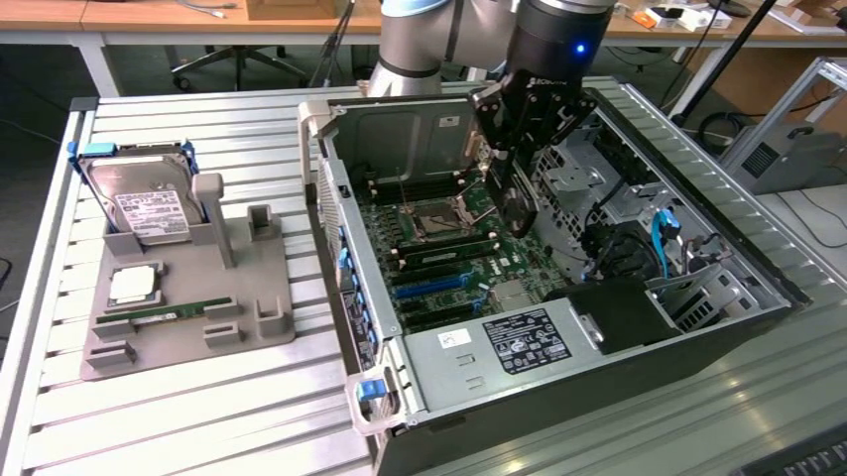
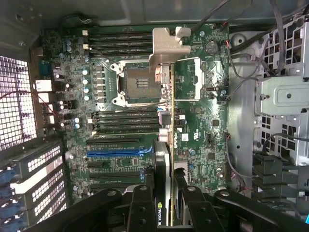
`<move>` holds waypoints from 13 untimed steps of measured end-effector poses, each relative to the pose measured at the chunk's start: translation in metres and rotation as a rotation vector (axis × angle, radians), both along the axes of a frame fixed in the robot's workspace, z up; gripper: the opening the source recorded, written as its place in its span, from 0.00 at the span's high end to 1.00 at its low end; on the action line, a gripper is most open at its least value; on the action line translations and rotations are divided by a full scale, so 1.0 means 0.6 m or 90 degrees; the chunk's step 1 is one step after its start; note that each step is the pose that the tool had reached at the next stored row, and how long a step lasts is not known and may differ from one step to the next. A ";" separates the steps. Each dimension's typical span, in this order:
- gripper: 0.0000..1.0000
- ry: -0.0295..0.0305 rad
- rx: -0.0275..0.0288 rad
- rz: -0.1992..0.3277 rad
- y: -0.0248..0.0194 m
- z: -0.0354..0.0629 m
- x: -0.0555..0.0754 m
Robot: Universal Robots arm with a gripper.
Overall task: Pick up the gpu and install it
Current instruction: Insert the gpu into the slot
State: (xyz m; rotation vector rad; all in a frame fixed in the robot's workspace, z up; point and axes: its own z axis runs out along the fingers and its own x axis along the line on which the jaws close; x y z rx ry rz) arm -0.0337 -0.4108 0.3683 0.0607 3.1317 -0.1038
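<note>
As the gpu [image 1: 514, 198] hangs clamped in the gripper [image 1: 519, 159], it sits inside the open computer case [image 1: 741, 268], above the motherboard [image 1: 450, 248] and not touching it. The gripper is partly closed, with its fingers pressed against the two flat faces of the card. In the wrist view the gripper [image 2: 166, 210] grips the near end of the gpu [image 2: 163, 162], which is seen edge-on.

**Position relative to the motherboard**
- The gpu extends crosswise from the gripper, above the motherboard. Its long axis runs across the gripper's own line of reach.
- The silver bracket [image 2: 166, 48] is the far end of the card, the end away from the fingers. In the wrist view it appears over the CPU socket [image 2: 137, 84].
- The blue expansion slot [image 2: 118, 152] lies on the motherboard beside the line of the card. The slot's length runs across that line, not along it.
- The card's edge is judged to be out of line with any slot at this moment, and no part of it is seated.

**State of the work**
- The pick-up portion is judged complete, because the card is carried clear of the surface [image 1: 185, 109].
- The installation portion is not yet done.

**Other items**
- A grey fixture [image 1: 258, 297] stands on the surface outside the case, well apart from the motherboard. It holds a hard drive [image 1: 153, 208] and a green memory stick [image 1: 166, 314].
</note>
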 end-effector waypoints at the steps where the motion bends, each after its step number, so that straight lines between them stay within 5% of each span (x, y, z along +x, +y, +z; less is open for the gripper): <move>1: 0.73 0.0000 0.0000 0.003 0.0000 0.000 0.000; 13: 0.73 0.0000 0.0000 0.049 -0.0002 0.000 0.000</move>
